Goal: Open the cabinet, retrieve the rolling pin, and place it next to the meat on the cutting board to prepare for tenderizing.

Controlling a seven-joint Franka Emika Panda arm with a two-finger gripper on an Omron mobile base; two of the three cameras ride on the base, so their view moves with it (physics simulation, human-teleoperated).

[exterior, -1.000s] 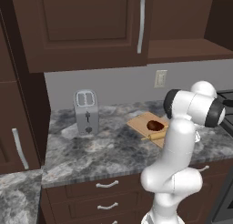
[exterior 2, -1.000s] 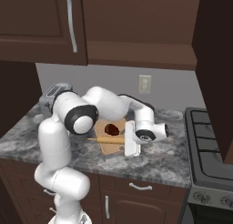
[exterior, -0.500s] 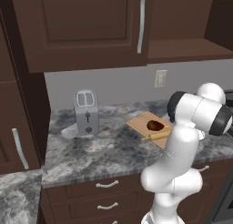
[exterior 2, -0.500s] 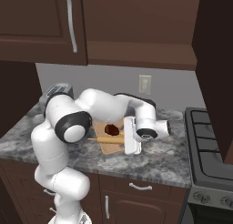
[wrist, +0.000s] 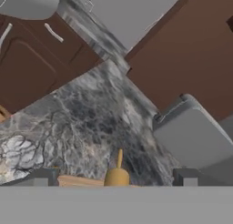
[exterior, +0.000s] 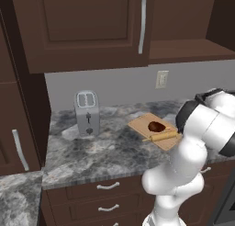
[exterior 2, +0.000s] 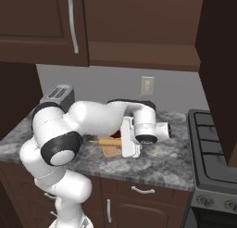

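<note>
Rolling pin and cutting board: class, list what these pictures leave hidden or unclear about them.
- Right base view: most of the cutting board and one end of the rolling pin sit behind the white arm.
- Left base view: the board's right end is hidden behind the arm.
- Hand view: the gripper's own grey body hides most of the pin.

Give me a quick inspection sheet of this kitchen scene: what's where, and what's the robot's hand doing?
Surface: grey speckled countertop.
Job's things: rolling pin lies on the cutting board, just in front of the meat; cabinet door open.
Clutter: toaster left of the board.
Grippers: gripper open, holding nothing, low by the rolling pin's end.
Cables: nothing seen.
Surroundings: wall outlet, stove, drawers below.
</note>
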